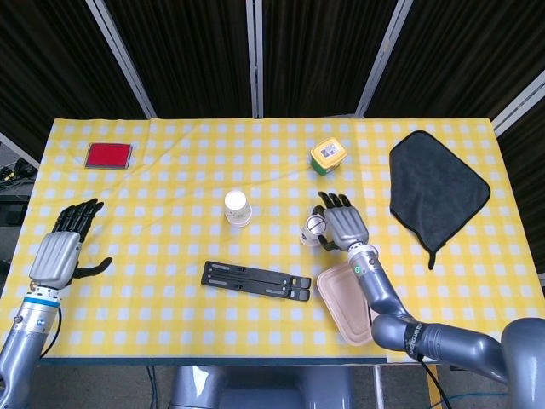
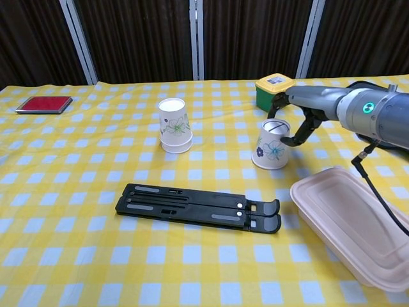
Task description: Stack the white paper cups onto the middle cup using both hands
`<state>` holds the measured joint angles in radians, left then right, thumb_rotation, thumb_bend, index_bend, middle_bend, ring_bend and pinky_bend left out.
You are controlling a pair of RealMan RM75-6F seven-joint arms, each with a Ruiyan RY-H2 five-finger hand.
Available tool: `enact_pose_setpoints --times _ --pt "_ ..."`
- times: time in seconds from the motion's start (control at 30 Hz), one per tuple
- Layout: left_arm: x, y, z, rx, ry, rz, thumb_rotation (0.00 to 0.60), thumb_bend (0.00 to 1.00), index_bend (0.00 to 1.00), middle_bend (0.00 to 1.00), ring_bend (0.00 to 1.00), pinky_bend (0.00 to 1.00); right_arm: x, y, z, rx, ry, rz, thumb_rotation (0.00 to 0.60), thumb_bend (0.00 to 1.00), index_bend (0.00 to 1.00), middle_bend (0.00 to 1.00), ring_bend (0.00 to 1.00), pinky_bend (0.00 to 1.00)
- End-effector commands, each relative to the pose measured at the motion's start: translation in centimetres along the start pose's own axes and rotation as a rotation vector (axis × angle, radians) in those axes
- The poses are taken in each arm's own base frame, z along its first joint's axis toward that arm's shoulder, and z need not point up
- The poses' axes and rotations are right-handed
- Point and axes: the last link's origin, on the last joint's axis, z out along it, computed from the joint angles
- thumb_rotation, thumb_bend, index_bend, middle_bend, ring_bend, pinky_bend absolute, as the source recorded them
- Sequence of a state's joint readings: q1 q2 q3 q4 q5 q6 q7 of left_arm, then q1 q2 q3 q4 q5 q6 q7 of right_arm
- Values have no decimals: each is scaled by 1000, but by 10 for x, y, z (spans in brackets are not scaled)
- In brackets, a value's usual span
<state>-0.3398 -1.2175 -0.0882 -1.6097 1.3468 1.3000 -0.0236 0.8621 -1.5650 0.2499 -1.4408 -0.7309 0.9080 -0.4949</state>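
Observation:
Two white paper cups with flower prints stand upside down on the yellow checked table. The middle cup (image 1: 238, 207) (image 2: 174, 125) is upright and untouched. The right cup (image 1: 312, 228) (image 2: 271, 145) stands level, its base still on the cloth. My right hand (image 1: 341, 224) (image 2: 299, 123) grips this cup, with fingers (image 2: 273, 107) behind it and the thumb against its near side. My left hand (image 1: 62, 250) rests open at the table's left edge, far from both cups; the chest view does not show it.
A black folding stand (image 1: 255, 279) (image 2: 198, 206) lies in front of the cups. A pink lidded box (image 1: 351, 302) (image 2: 354, 224) sits at the front right. Behind the right cup stands a yellow-lidded green tub (image 1: 328, 156) (image 2: 273, 91). A black cloth (image 1: 436, 187) lies far right, a red pad (image 1: 108, 155) (image 2: 43, 104) far left.

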Motion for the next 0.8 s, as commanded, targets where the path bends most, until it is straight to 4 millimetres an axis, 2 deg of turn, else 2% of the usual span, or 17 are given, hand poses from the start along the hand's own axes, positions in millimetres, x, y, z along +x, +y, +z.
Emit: enact_pose_setpoints --times 0.03,0.1,0.17,0.37,0.53,0.8 --pt "0 0 0 0 0 -1 600 240 0 0 0 0 14 -16 -1 48 54 12 600 348 401 54 0 79" --pt "0 0 0 1 0 -3 600 239 0 0 0 0 21 -24 -3 73 74 17 600 347 403 58 0 80" --pt "1 -1 0 4 1 -5 600 240 0 0 0 0 32 -41 -3 119 105 28 600 347 405 61 0 80" --pt "3 -3 1 10 4 -15 600 240 0 0 0 0 49 -79 1 196 159 45 600 345 410 63 0 81" --pt "0 -3 1 3 -11 -26 600 240 0 0 0 0 52 -102 13 217 182 42 600 345 410 64 0 81" --pt "-2 -1 2 -14 -31 -42 600 240 0 0 0 0 45 -120 32 218 197 59 600 345 414 72 0 82"
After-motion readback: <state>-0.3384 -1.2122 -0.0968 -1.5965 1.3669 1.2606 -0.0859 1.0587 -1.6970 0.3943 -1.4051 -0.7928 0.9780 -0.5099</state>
